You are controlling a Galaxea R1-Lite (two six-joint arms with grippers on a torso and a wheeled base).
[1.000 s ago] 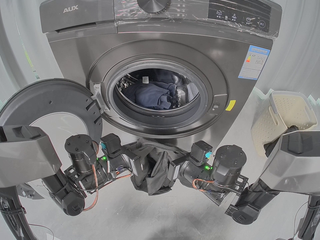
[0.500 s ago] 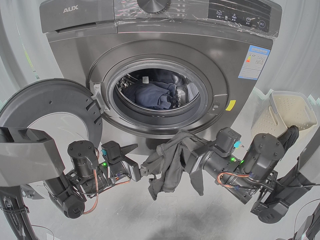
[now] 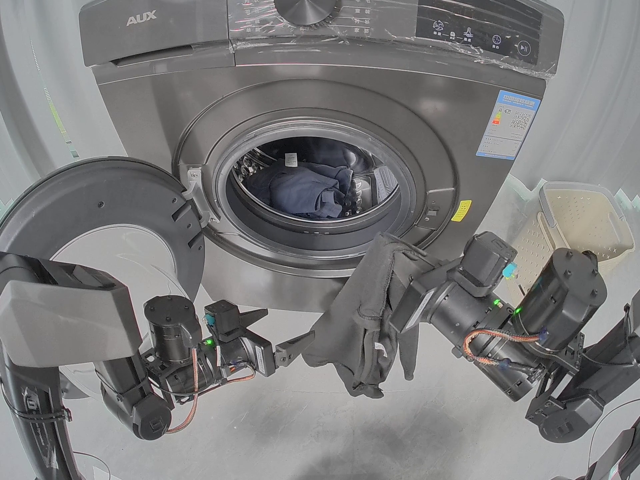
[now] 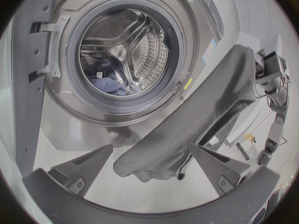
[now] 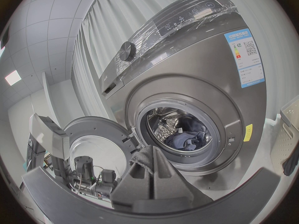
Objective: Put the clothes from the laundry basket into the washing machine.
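Head view: navy-blue clothes (image 3: 307, 191) already lie inside the grey front-loading washing machine (image 3: 333, 95). Right gripper (image 5: 153, 154) clamped on a dark grey cotton garment (image 3: 360, 315), which hangs just below the drum mouth, not yet in. Left gripper (image 3: 288, 323) spread wide, empty. Another dark cloth (image 5: 291, 164) drapes the cream perforated laundry basket (image 3: 580, 188).

The right tool (image 5: 152, 154) is seen with its two fingers pressed together on a fold of the grey garment (image 5: 140, 158), which is held in front of the washing machine (image 5: 193, 63). The round door (image 5: 93, 140) is swung fully open, and blue clothes (image 5: 187, 139) are seen lying in the drum (image 5: 162, 122). The left arm (image 5: 85, 171) is seen before the open door. A pale laundry basket (image 5: 288, 134) is set beside the machine, with a dark cloth (image 5: 291, 165) hanging down its wall.
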